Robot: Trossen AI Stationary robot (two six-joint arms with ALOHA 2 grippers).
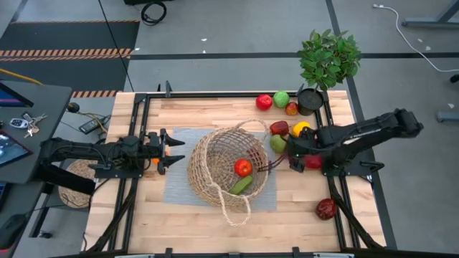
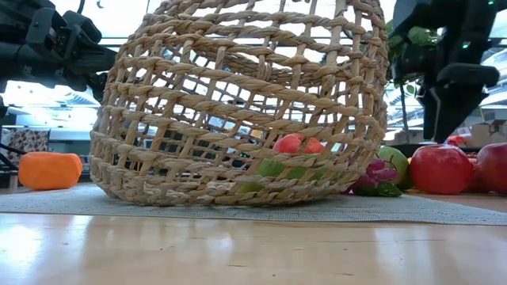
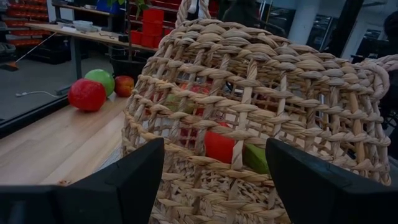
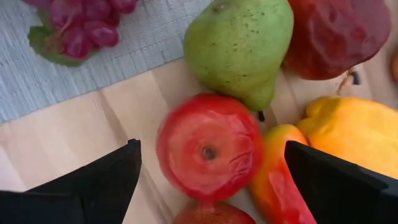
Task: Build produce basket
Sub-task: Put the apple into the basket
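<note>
The tan wicker basket (image 1: 228, 170) sits on a grey mat and holds a red piece (image 1: 243, 167) and a green piece (image 1: 241, 185). My left gripper (image 1: 174, 150) is open, level with the basket's left wall (image 3: 249, 112) and just short of it. An orange piece (image 2: 50, 170) lies beside this gripper. My right gripper (image 1: 290, 152) is open and points down over a cluster of produce right of the basket. Its fingers stand on either side of a red apple (image 4: 208, 146) without touching it. A green pear (image 4: 239, 43), a dark red piece (image 4: 336, 34), a yellow piece (image 4: 348, 127) and purple grapes (image 4: 81, 25) lie around the apple.
A red piece (image 1: 264, 102), a green piece (image 1: 281, 99) and a small orange-red piece (image 1: 291, 109) lie near the far edge, next to the potted plant (image 1: 326, 61). A dark red piece (image 1: 326, 208) lies alone near the right front. The basket's looped handle (image 1: 233, 208) lies toward the near edge.
</note>
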